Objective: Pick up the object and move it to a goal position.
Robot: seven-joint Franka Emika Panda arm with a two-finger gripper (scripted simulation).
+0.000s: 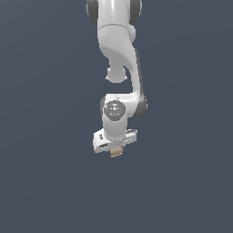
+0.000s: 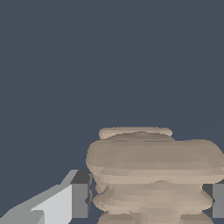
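Observation:
The object [image 1: 116,152] is a tiny tan-brown ridged piece just under the white gripper [image 1: 116,150] in the exterior view. In the wrist view the object [image 2: 153,175] fills the space between the two fingers; one dark grey finger pad [image 2: 81,199] touches one side and the other pad [image 2: 216,200] touches the opposite side. The gripper is shut on the object. The white arm [image 1: 119,50] hangs down from above and hides the top of the object in the exterior view.
A plain dark blue-grey surface [image 1: 45,182] lies all around the gripper in both views. No other objects, containers or edges show.

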